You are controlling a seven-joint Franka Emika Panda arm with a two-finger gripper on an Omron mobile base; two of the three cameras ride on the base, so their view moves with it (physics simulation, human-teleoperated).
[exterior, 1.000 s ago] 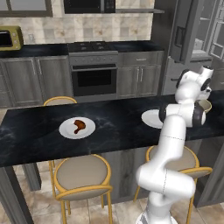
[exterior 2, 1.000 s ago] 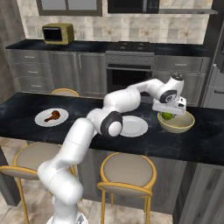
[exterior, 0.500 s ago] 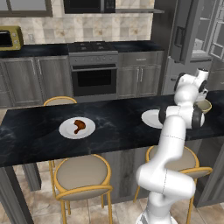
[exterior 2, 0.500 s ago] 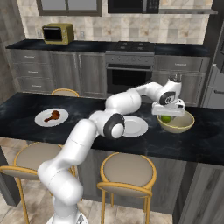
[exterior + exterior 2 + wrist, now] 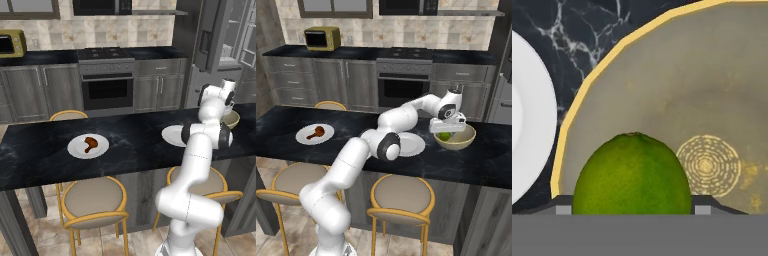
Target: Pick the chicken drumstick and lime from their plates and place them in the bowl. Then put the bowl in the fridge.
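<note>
the lime (image 5: 632, 175) is sitting between the spread jaws of the gripper (image 5: 446, 131), just over the bowl (image 5: 462, 142) on the dark surface (image 5: 40, 155); whether it is gripped or released, i cannot tell. the chicken drumstick (image 5: 90, 143) is lying on its far plate (image 5: 75, 148), untouched. the arm is reaching across, hand pointing down.

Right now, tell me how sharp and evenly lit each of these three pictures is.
Left base view: even, flat light, the drumstick small but clear. Right base view: equally even, the lime a soft green blob in the bowl. Hand view: the lime fills the foreground and looks crisp, the plate nearly washed out white.
</note>
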